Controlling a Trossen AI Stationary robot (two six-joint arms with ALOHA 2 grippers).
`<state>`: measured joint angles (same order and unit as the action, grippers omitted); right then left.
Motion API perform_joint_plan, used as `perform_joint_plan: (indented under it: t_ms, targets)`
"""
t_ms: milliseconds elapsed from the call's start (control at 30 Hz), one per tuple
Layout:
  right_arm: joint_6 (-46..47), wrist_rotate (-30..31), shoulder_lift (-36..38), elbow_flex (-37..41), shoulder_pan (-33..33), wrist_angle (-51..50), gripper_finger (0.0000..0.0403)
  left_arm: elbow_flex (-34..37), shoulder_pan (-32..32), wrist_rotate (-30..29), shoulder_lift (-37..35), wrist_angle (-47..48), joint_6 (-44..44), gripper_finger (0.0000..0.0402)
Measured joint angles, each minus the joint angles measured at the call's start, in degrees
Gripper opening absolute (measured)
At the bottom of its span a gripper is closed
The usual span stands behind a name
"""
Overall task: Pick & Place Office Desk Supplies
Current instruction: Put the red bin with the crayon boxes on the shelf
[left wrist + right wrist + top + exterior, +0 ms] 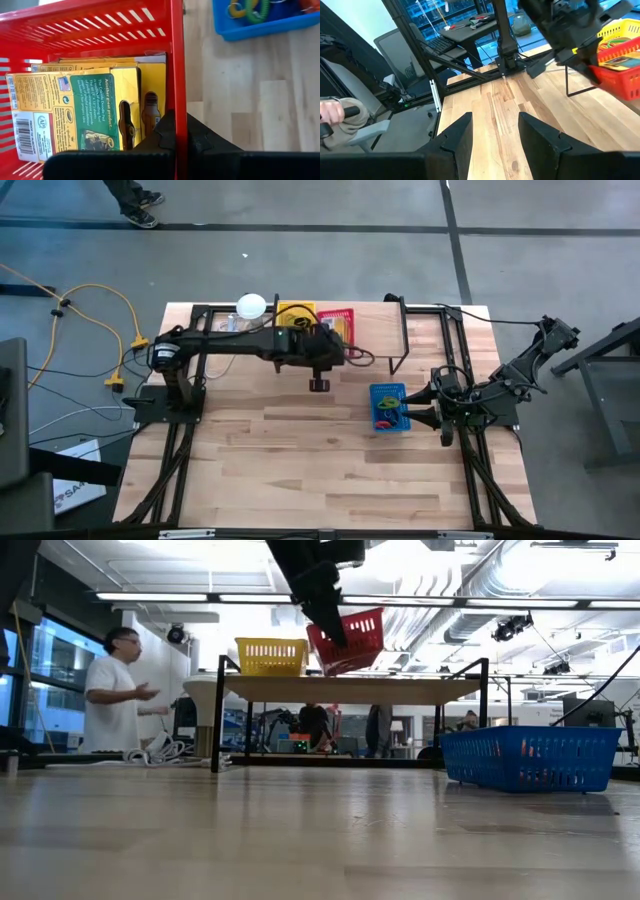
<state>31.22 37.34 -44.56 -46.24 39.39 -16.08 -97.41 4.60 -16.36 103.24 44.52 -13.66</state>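
Red plastic is what the moment turns on: a red basket (100, 30) holding yellow-and-green card boxes (90, 115) is pinched by its rim between the closed jaws of the left gripper (172, 135), and in the low view it is seen tilted and lifted off the raised shelf (350, 690) at the tabletop's far edge. Beside it on that shelf a yellow basket (271, 656) is seen at rest, and a white round-topped object (251, 305) lies further along the same edge. Nearer the right edge of the tabletop (300, 460) a blue basket (388, 408) is set down, with coiled bright-coloured rings (250, 9) — green and yellow among them — already inside. The right gripper (495, 135) is held beside the blue basket with its jaws partly open and nothing between them. The task is judged to be partway through: some supplies are gathered in the blue basket, while the boxes in the red basket are yet to be placed — where they are meant to go cannot be told. A person (115, 690) is seen in the room beyond the table.
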Motion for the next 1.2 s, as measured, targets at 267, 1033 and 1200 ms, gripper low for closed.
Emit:
perform_joint_plan:
  t_ms: [267,1033,1200]
  targets:
    - [0.0,0.0,0.0,0.0,0.0,0.0,0.0146,-0.3,1.8,0.0,0.0,0.2,-1.0,0.0001]
    - [0.0,0.0,0.0,0.0,0.0,0.0,0.0146,-6.8,4.8,2.4,1.7,7.8,-2.9,0.0001]
    - [0.0,0.0,0.0,0.0,0.0,-0.1,0.0146,-7.0,5.0,2.6,3.5,8.3,-3.7,0.0001]
